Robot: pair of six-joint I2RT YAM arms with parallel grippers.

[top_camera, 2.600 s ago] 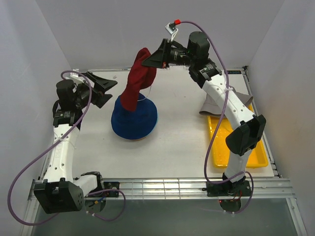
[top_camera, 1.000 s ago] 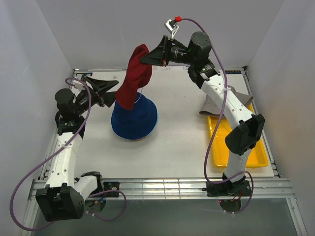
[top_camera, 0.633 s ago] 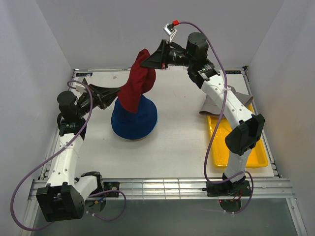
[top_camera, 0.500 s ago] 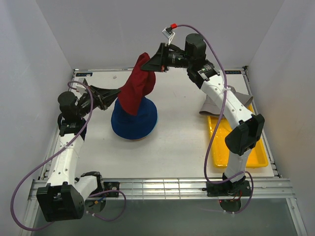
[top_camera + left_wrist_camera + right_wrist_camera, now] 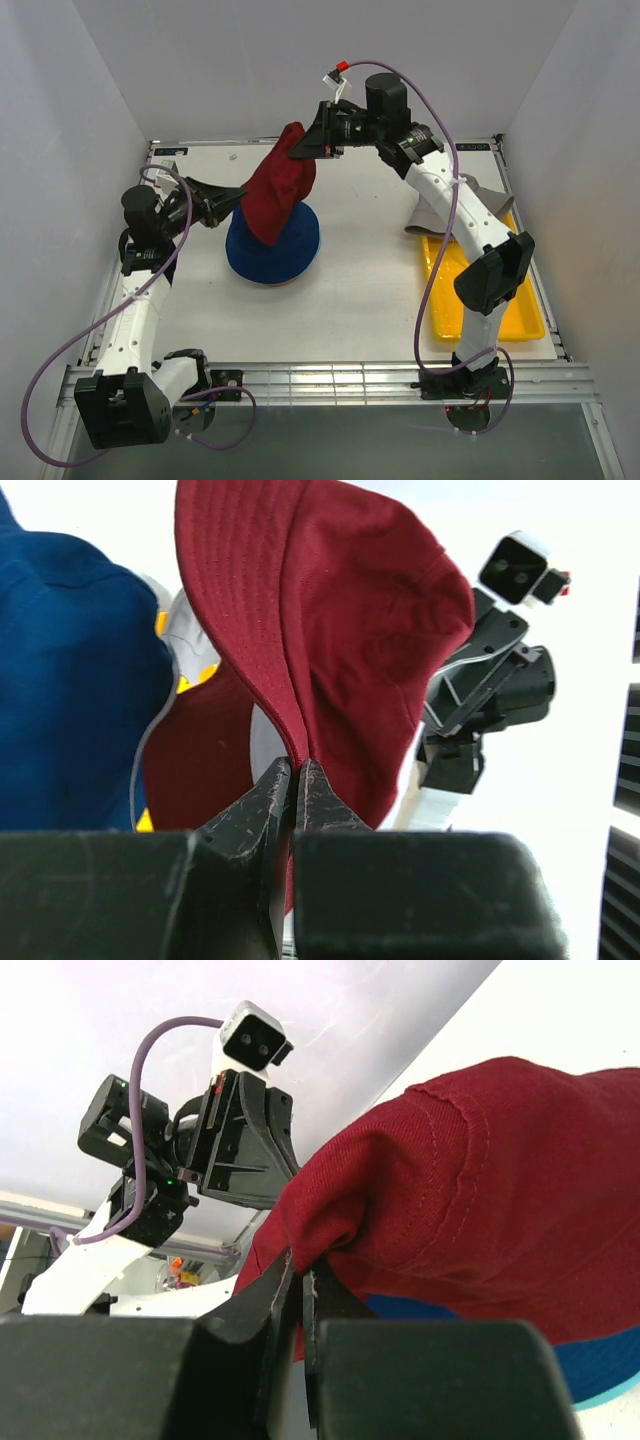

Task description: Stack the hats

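Left gripper [image 5: 296, 770] pinched shut on the brim of the dark red hat [image 5: 340, 640]; right gripper [image 5: 300, 1265] clamped tight on the opposite edge; the cloth hangs spread between the two jaws, over the navy hat [image 5: 290, 250] just below them on the table [image 5: 360, 290]; well off to the right of both jaws a grey hat [image 5: 428, 212] overlaps the far end of one yellow tray [image 5: 530, 320]; the views count four hats; the right wrist view shows a sliver of teal hat [image 5: 612, 1385] under the navy one.
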